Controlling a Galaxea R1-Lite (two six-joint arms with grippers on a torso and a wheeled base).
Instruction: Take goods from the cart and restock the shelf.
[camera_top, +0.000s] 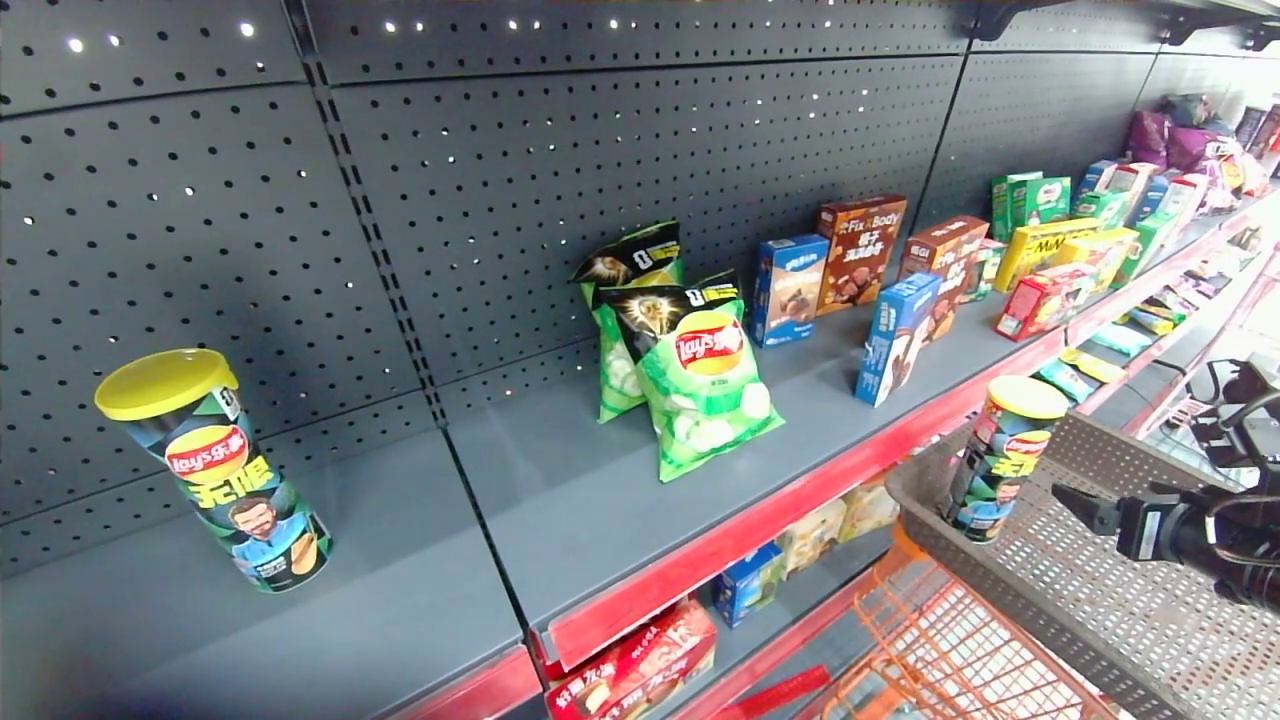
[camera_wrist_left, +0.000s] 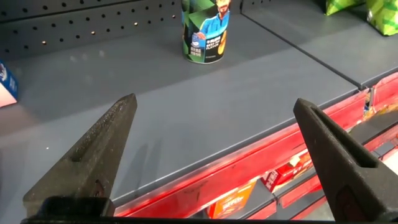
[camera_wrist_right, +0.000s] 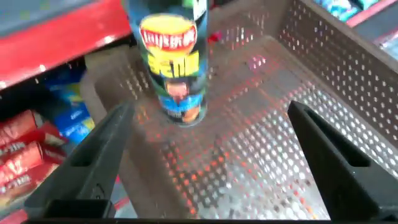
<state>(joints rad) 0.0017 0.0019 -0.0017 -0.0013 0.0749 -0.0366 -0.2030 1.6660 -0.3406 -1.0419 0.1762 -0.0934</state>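
Grey shelf, chip can upright, second can in basket, left pincer, right pincer agape

Left pincer and right pincer, each with its two fingers wide apart.

The shelf board is matt grey metal, smooth — the chip bags are glossy foil, and the can has a smooth plastic lid.
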